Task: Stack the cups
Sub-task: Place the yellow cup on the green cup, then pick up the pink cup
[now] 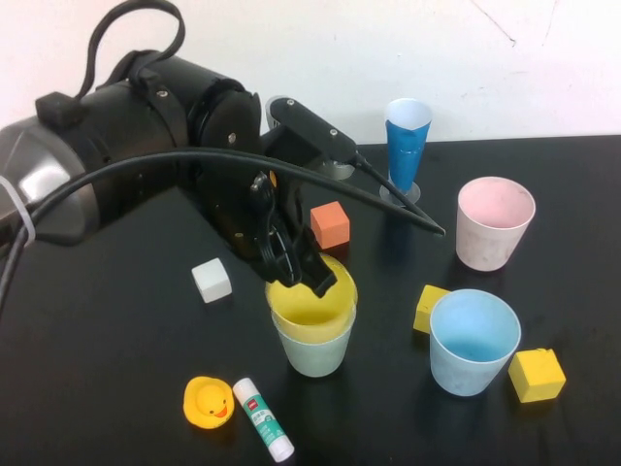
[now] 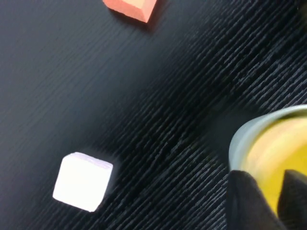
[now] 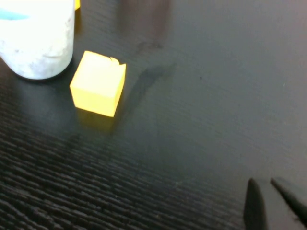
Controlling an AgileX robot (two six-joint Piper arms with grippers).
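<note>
A: Which step is shown, taking the nested pair as landmark?

B: The yellow cup [image 1: 312, 299] is seen seated inside the pale green cup [image 1: 312, 351], near the front of the table [image 1: 116, 330]. The left gripper [image 1: 296, 262] is held at the yellow cup's rim on its far side, one dark fingertip [image 2: 247, 201] lying over the yellow wall. The jaws are seen slightly parted at that rim; whether the rim is gripped or being let go cannot be told. The step is judged to be the release after the first nesting.

A: What is called for next?

B: A clean lift clear of the rim is judged necessary, so that the pair is not tipped. Two cups are left to be stacked: the light blue cup [image 1: 473, 342], to the right of the pair, and the pale pink cup [image 1: 495, 222], farther back and to the right.

A: And the contents?

B: Nothing is seen inside the light blue or pale pink cup. Beyond the pair, a dark-blue cone cup [image 1: 407, 146] is stood on its base, apart from the task.

A: The other arm?

B: The right gripper [image 3: 278, 203] is seen only by its own wrist camera, well above the table beyond a yellow block [image 3: 98, 83] and the light blue cup, its jaws pressed together on nothing.
</note>
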